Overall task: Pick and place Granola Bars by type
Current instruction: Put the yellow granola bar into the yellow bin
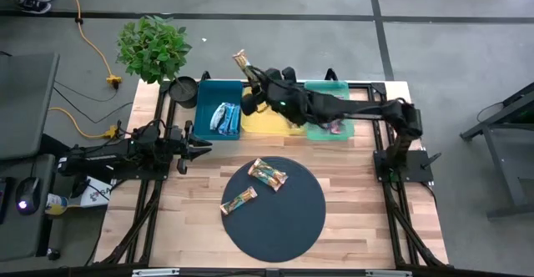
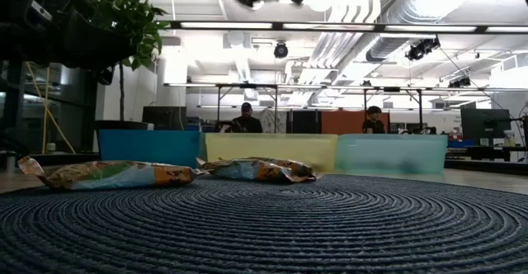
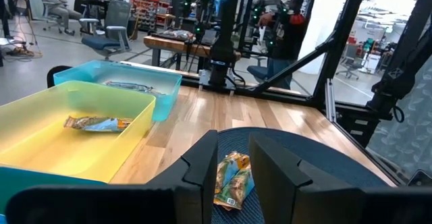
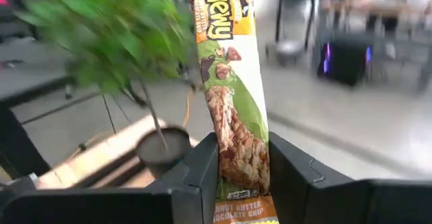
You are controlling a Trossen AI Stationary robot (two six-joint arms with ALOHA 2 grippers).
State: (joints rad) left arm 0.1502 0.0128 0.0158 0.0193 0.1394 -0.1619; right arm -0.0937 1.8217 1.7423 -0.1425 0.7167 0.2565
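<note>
- Clamped between the two fingers of the right gripper (image 4: 241,173) is a green-and-orange "Chewy" granola bar (image 4: 233,96), gripped near its lower end and standing upright above the fingers.
- From overhead, the right gripper (image 1: 253,85) is seen raised over the bins at the table's far edge, near where the blue bin (image 1: 219,117) meets the yellow bin (image 1: 265,123); the held bar (image 1: 243,62) juts beyond the table edge.
- Parked at the table's left side, the left gripper (image 1: 200,148) is held with its fingers narrowly parted and nothing between them (its wrist camera looks across the mat).
- Three more granola bars (image 1: 269,174) (image 1: 239,201) are left lying on the round dark mat (image 1: 284,227), two together and one slightly apart.
- Blue-and-white wrapped bars (image 1: 224,117) are seen in the blue bin, one bar (image 3: 98,123) in the yellow bin, and at least one wrapper (image 1: 337,127) in the teal-green bin (image 1: 327,88).
- A potted plant (image 1: 153,50) stands beside the table's far left corner.
</note>
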